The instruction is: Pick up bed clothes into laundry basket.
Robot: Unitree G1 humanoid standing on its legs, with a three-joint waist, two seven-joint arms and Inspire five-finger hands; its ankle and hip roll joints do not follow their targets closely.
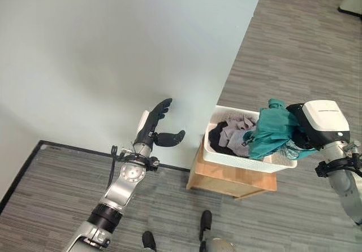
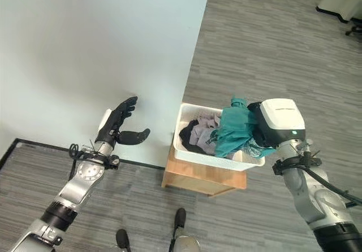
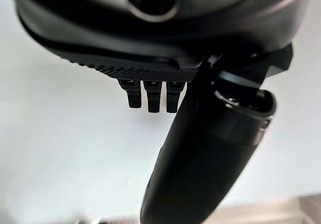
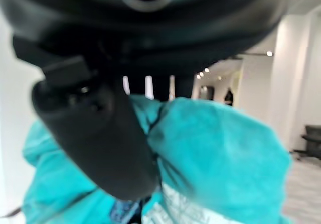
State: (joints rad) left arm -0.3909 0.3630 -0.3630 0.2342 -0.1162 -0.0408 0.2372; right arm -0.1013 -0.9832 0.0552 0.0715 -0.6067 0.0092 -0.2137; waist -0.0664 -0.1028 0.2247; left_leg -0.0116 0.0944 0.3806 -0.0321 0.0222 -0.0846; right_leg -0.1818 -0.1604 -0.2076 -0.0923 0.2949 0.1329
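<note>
Here the right hand (image 4: 100, 133) is clamped on a bunched teal garment (image 2: 235, 129), holding it over the right end of the white laundry basket (image 2: 186, 144), which holds dark and grey clothes (image 1: 226, 134) and sits on a wooden stand (image 2: 198, 179). Far left, the left hand (image 1: 154, 126) is in front of the pale wall, fingers spread.

Wooden stand (image 1: 229, 179), low, square, on grey wood-grain floor (image 1: 300, 48). Pale wall to its left. Black floor strip (image 1: 62, 147) along the wall's foot.

arms: silver-grey, black bands | left hand (image 1: 154, 125): dark, white back cover | right hand (image 2: 278, 120): white casing, dark underneath
</note>
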